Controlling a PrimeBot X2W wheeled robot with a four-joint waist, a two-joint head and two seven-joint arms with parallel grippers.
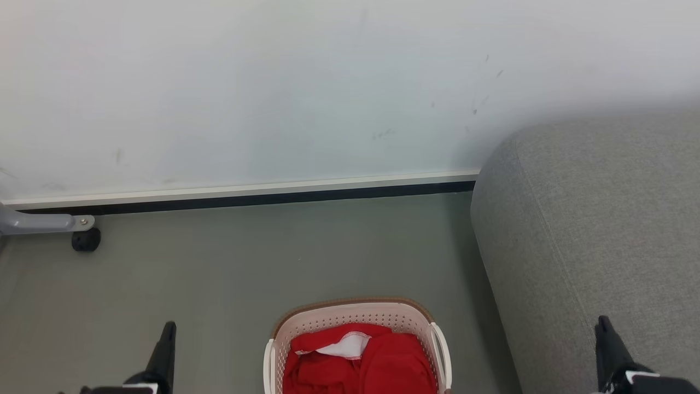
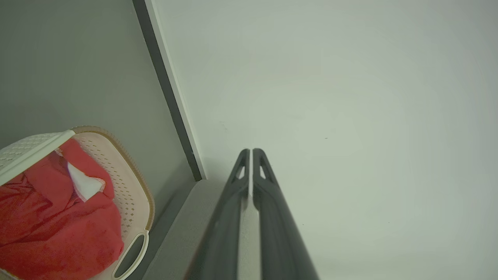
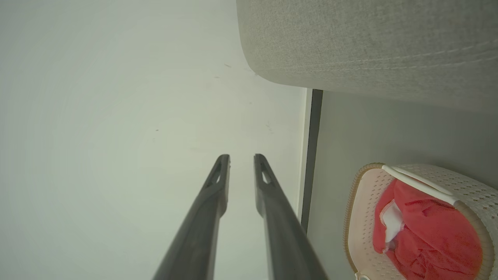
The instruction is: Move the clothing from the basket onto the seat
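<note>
Red clothing [image 1: 361, 364] with a white trim panel lies bunched inside the cream basket [image 1: 350, 314] on the floor at the bottom middle of the head view. The clothing [image 2: 54, 229] and basket [image 2: 134, 194] sit at the lower left of the left wrist view, and the clothing [image 3: 428, 229] and basket [image 3: 358, 202] at the lower right of the right wrist view. The grey seat [image 1: 590, 235] rises to the right of the basket. My left gripper [image 2: 251, 151] is shut and empty, left of the basket. My right gripper [image 3: 241, 157] stands slightly open and empty, over the seat's edge.
A white wall [image 1: 273, 93] with a pale and black baseboard [image 1: 246, 194] runs behind the basket. A grey metal leg with a black caster [image 1: 85, 238] stands at the far left. Grey floor [image 1: 246, 257] lies between the basket and the wall.
</note>
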